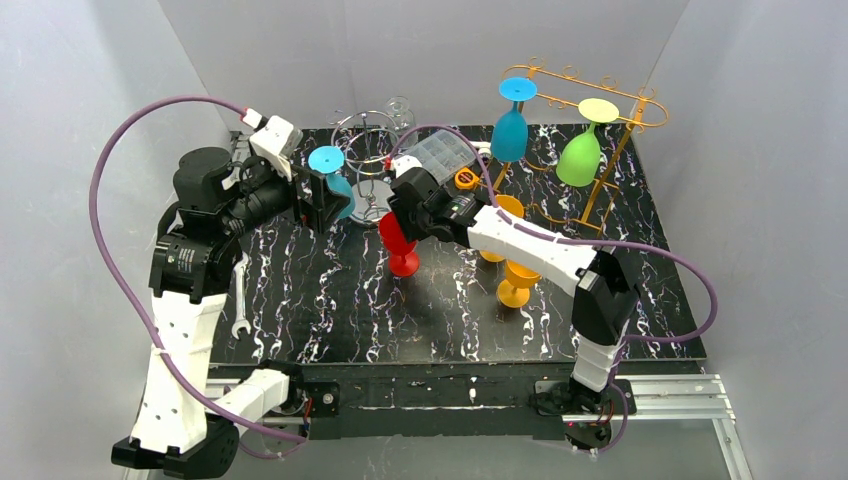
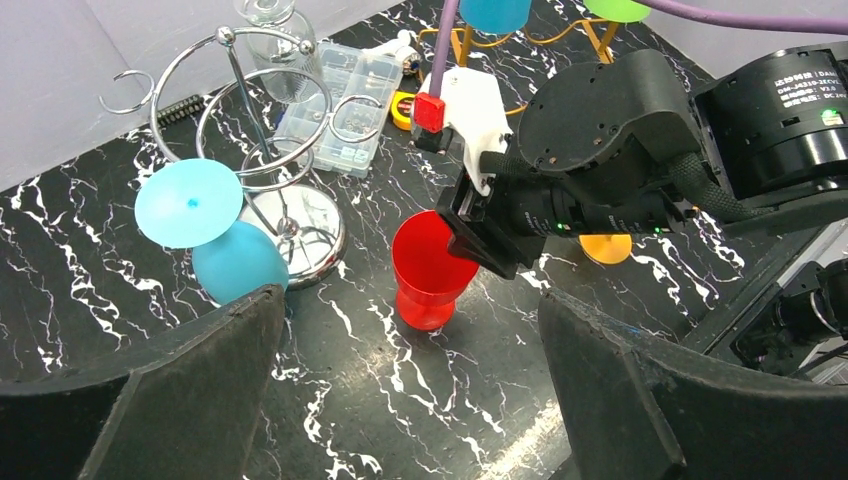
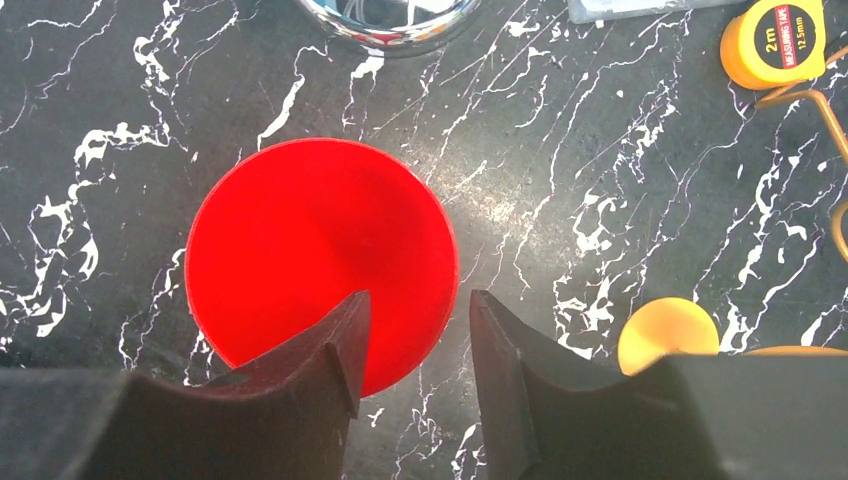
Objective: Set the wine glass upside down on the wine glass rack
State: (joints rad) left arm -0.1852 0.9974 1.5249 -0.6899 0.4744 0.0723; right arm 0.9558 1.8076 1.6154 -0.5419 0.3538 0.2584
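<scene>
A red wine glass stands upright on the black marbled table, mouth up. My right gripper hangs over it and is closing. One finger sits over the bowl, the other outside the rim, with a gap on both sides. The left wrist view shows the same red glass under that gripper. At the back right, the gold wire wine glass rack holds a blue glass and a green glass, both upside down. My left gripper is wide open and holds nothing.
A teal glass hangs upside down from a chrome ring stand, just ahead of my left fingers. Two orange glasses stand right of the red one. A clear plastic box, a tape measure and a wrench lie about.
</scene>
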